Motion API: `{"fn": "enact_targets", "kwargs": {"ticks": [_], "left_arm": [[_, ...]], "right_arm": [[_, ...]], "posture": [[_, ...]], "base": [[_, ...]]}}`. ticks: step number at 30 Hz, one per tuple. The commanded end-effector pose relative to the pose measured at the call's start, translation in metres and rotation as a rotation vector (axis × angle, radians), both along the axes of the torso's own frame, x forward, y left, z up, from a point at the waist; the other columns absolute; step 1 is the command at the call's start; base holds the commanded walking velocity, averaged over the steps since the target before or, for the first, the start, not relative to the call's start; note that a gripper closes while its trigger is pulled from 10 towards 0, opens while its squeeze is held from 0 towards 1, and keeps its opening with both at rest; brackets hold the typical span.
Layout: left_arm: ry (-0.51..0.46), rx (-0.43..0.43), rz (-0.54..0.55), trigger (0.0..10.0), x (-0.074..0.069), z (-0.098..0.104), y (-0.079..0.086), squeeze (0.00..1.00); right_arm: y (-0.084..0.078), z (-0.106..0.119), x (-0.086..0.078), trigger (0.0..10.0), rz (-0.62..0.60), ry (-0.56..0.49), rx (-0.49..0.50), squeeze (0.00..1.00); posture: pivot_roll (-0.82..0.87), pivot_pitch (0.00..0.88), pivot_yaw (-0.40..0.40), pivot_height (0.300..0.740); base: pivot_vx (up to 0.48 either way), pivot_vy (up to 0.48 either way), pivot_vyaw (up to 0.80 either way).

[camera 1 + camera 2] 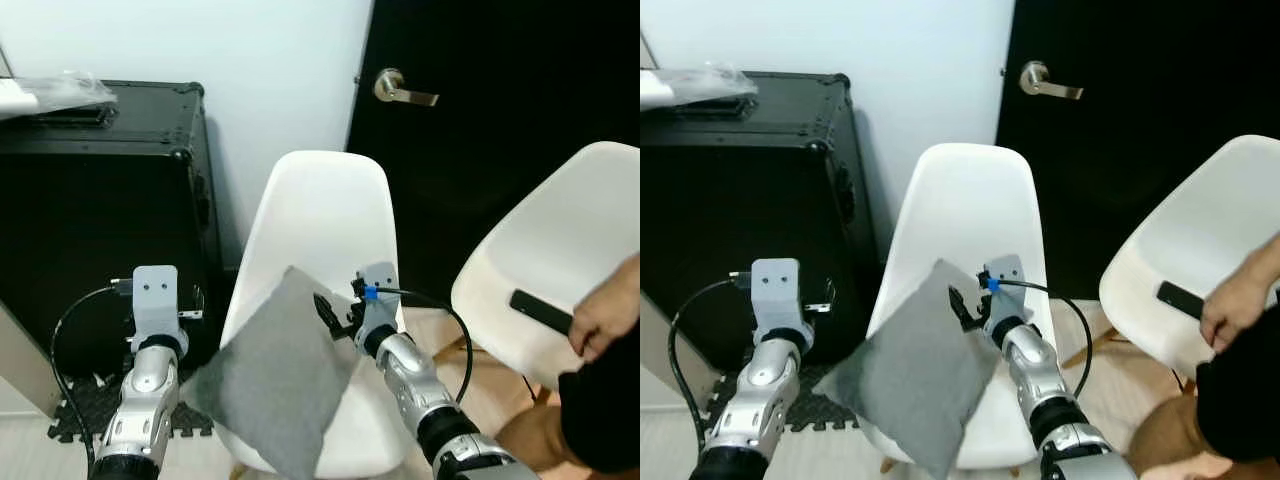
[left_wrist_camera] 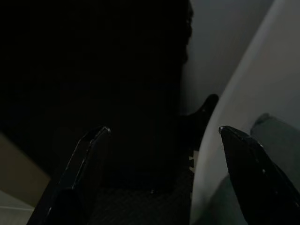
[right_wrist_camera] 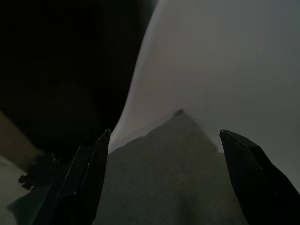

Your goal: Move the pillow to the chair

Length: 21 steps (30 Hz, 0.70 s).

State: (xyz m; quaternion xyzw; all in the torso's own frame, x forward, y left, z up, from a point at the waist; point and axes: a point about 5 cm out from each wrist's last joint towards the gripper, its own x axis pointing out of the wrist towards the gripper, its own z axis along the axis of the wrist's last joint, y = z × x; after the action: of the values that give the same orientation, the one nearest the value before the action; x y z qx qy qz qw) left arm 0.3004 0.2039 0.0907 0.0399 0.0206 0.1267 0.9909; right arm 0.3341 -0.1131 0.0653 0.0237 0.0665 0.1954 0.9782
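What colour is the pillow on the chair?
The pillow is plain grey, seen best in the left eye view.

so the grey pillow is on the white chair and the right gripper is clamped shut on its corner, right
Not quite. The grey pillow does lie on the white chair, but the right gripper is open, not clamped: the right wrist view shows its fingers spread wide with the pillow's corner between them, untouched. The left gripper is open too, beside the chair.

Grey pillow (image 1: pixel 280 375) — white chair (image 1: pixel 325 215) — black case (image 1: pixel 95 215).
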Motion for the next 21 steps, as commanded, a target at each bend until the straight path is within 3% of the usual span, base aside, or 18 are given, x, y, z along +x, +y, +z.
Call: {"fn": "enact_targets", "kwargs": {"ticks": [1,11,21], "left_arm": [[0.022,0.008,-0.004,10.0,-0.0004,-0.0038,0.0016,0.00],[0.023,0.005,-0.010,10.0,0.0018,-0.0036,-0.0024,0.00],[0.029,0.001,-0.007,10.0,-0.0012,-0.0076,-0.0051,0.00]], "right_arm": [[-0.0092,-0.0063,-0.0028,10.0,-0.036,0.030,0.004,0.00],[-0.0174,-0.0096,-0.0031,10.0,-0.058,0.047,-0.029,0.00],[-0.0152,-0.0153,-0.0081,10.0,-0.041,0.062,-0.025,0.00]], "posture": [[0.03,0.032,-0.084,0.740],[0.02,0.006,-0.090,0.740],[0.02,0.001,-0.100,0.740]], "base": [[0.000,0.000,0.00],[0.000,0.000,0.00],[0.000,0.000,0.00]]}}
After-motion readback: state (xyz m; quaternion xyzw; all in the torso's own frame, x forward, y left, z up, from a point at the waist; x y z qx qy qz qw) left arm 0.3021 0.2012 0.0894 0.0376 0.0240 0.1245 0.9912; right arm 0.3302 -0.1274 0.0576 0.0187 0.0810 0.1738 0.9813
